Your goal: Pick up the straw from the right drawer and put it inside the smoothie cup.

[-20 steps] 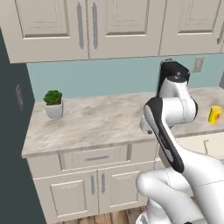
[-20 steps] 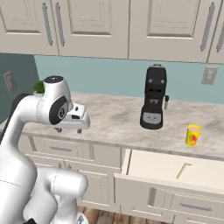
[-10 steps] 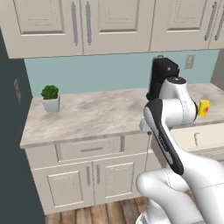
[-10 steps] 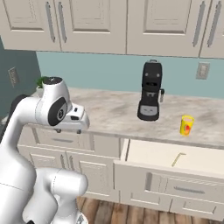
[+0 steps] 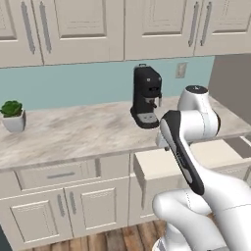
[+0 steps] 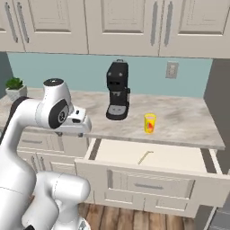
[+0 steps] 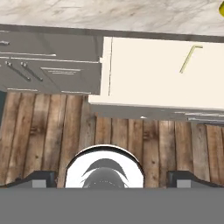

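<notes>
The right drawer (image 6: 179, 155) stands pulled out below the counter, its cream inside bare apart from the straw (image 6: 146, 157), which lies flat near the middle. In the hand view the straw (image 7: 190, 58) lies at the upper right in the drawer (image 7: 144, 74). On the counter behind the drawer stands the yellow smoothie cup (image 6: 150, 123), upright with its red mark facing forward. My gripper (image 6: 72, 130) hangs left of the drawer at counter height, pointing down at the floor. Its fingertips (image 7: 41, 177) stand wide apart; the gripper (image 7: 113, 179) is open and holds nothing.
A black coffee machine (image 6: 117, 96) stands on the counter left of the cup. A small potted plant (image 6: 15, 87) sits at the counter's far left. Closed drawers and doors (image 7: 48, 61) stand left of the open drawer. A dark tall wall (image 6: 220, 112) ends the counter at the right.
The whole picture has slid left: the base has driven to the right along the counter, so the open drawer now lies in front. The arm's pose looks the same.
</notes>
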Robot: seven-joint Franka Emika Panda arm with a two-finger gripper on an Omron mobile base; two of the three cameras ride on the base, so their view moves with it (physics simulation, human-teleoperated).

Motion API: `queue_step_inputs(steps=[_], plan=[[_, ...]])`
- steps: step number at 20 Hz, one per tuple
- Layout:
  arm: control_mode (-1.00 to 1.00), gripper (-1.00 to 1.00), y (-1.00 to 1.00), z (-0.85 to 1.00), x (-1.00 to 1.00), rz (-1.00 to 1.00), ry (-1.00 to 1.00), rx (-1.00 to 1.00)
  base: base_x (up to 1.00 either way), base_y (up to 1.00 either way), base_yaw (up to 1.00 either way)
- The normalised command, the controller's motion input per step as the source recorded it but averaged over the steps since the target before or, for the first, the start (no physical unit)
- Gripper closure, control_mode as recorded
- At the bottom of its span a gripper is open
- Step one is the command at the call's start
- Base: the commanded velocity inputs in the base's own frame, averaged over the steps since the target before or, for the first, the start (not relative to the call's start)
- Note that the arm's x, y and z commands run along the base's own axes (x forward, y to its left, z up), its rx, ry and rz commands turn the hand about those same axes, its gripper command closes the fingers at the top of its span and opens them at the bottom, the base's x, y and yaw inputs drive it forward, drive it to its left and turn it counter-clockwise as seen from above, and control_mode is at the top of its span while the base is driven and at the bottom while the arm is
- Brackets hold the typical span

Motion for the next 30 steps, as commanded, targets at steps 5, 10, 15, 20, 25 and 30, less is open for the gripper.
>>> queue_step_inputs(steps=[5,10,15,20,25,30], plan=[[1.00,-1.00,0.00,0.00,0.00,0.00,0.00,0.00,0.00,-0.91,-0.08],[1.00,-1.00,0.00,0.00,0.00,0.00,0.00,0.00,-0.01,-0.87,-0.01],[1.00,-1.00,0.00,0.00,0.00,0.00,0.00,0.00,-0.10,-0.53,0.00],[1.00,-1.00,0.00,0.00,0.00,0.00,0.00,0.00,-0.21,-0.03,0.00],[1.00,-1.00,0.00,0.00,0.00,0.00,0.00,0.00,-0.29,0.01,0.00],[1.00,-1.00,0.00,0.00,0.00,0.00,0.00,0.00,-0.35,0.01,0.00]])
